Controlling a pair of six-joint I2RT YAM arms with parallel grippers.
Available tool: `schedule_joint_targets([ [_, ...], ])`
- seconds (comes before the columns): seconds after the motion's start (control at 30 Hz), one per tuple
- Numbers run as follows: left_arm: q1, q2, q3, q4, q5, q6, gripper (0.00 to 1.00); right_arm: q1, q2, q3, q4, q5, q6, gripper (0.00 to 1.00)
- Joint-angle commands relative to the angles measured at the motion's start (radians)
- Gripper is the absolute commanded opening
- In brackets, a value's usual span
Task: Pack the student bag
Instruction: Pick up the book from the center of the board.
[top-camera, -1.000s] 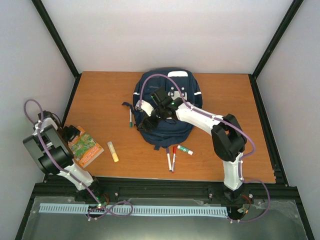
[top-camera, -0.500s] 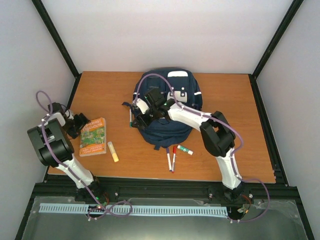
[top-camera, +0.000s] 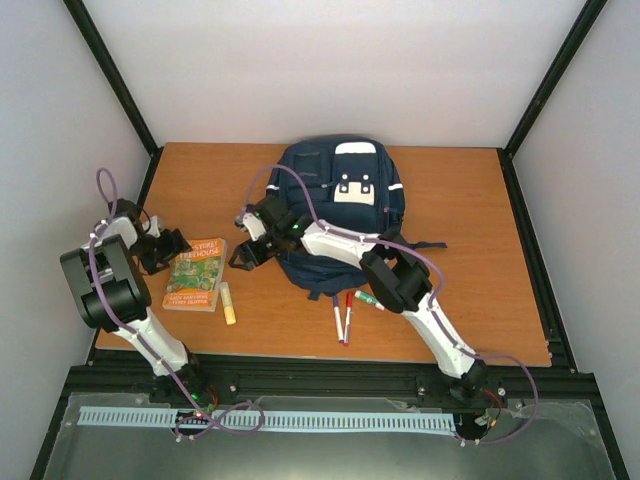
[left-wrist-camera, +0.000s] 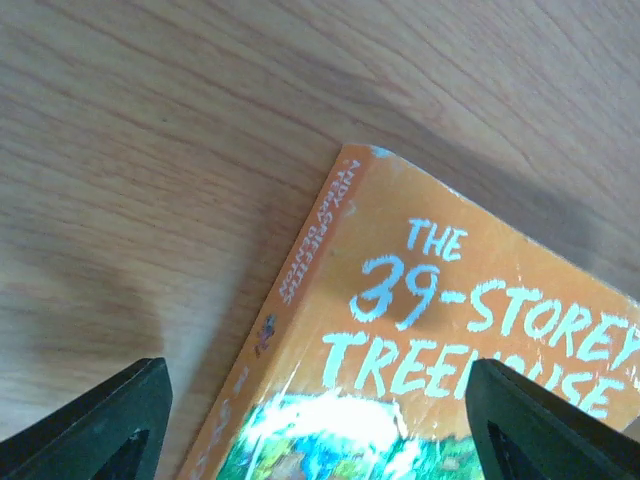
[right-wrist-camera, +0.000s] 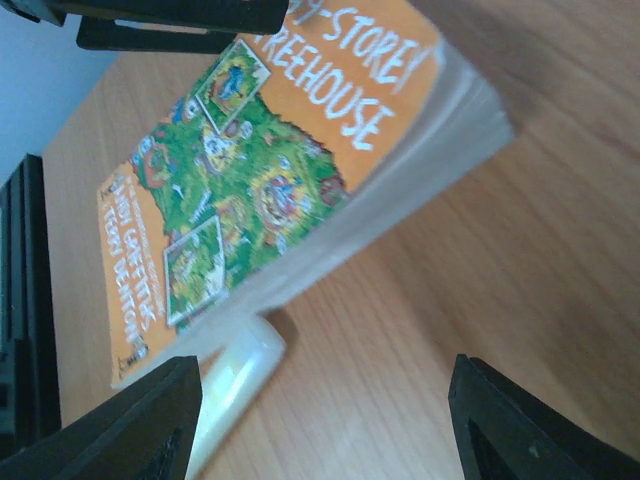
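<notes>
The navy student bag (top-camera: 335, 205) lies flat at the back middle of the table, white patch up. An orange book, "The 39-Storey Treehouse" (top-camera: 197, 273), lies at the left. My left gripper (top-camera: 172, 247) is open at the book's far left corner. In the left wrist view its jaws (left-wrist-camera: 320, 420) straddle that corner of the book (left-wrist-camera: 450, 340). My right gripper (top-camera: 242, 253) is open and empty, low over the wood between bag and book. In the right wrist view the gripper (right-wrist-camera: 320, 420) faces the book's page edge (right-wrist-camera: 260, 170).
A yellow stick (top-camera: 229, 303) lies against the book's near right edge and shows in the right wrist view (right-wrist-camera: 235, 375). A purple-capped marker, a red-capped marker (top-camera: 342, 320) and a green-capped tube (top-camera: 369, 299) lie in front of the bag. A bag strap (top-camera: 425, 245) trails right.
My left gripper has slid the book rightward and turned it, up to the yellow stick. My right gripper has left the bag and moved left and down towards the book.
</notes>
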Motion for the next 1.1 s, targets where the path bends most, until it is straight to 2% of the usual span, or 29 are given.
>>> schedule_joint_targets([
  [0.0, 0.014, -0.041, 0.084, -0.155, -0.064, 0.261, 0.82, 0.042, 0.06, 0.075, 0.066, 0.017, 0.138, 0.69],
  [0.17, 0.022, -0.049, 0.073, -0.235, 0.036, 0.358, 0.8, 0.054, 0.103, 0.101, 0.093, 0.06, 0.233, 0.69],
  [0.4, 0.072, 0.014, 0.065, -0.302, 0.131, 0.409, 0.78, 0.064, 0.167, 0.153, 0.128, 0.04, 0.273, 0.68],
  [0.47, 0.081, 0.036, 0.065, -0.314, 0.149, 0.425, 0.75, 0.069, 0.182, 0.162, 0.137, 0.047, 0.289, 0.68],
  [0.63, 0.089, 0.057, 0.068, -0.316, 0.169, 0.43, 0.71, 0.078, 0.213, 0.172, 0.151, 0.09, 0.385, 0.62],
  [0.77, 0.088, 0.076, 0.08, -0.348, 0.219, 0.46, 0.67, 0.083, 0.234, 0.173, 0.14, 0.141, 0.475, 0.5],
  [0.87, 0.088, 0.085, 0.087, -0.368, 0.248, 0.474, 0.67, 0.088, 0.24, 0.158, 0.095, 0.199, 0.529, 0.33],
  [0.97, 0.089, 0.083, 0.088, -0.36, 0.214, 0.456, 0.7, 0.09, 0.24, 0.108, 0.034, 0.247, 0.565, 0.16],
  [1.07, 0.101, 0.094, 0.09, -0.358, 0.189, 0.453, 0.72, 0.086, 0.238, 0.045, -0.001, 0.259, 0.574, 0.06],
])
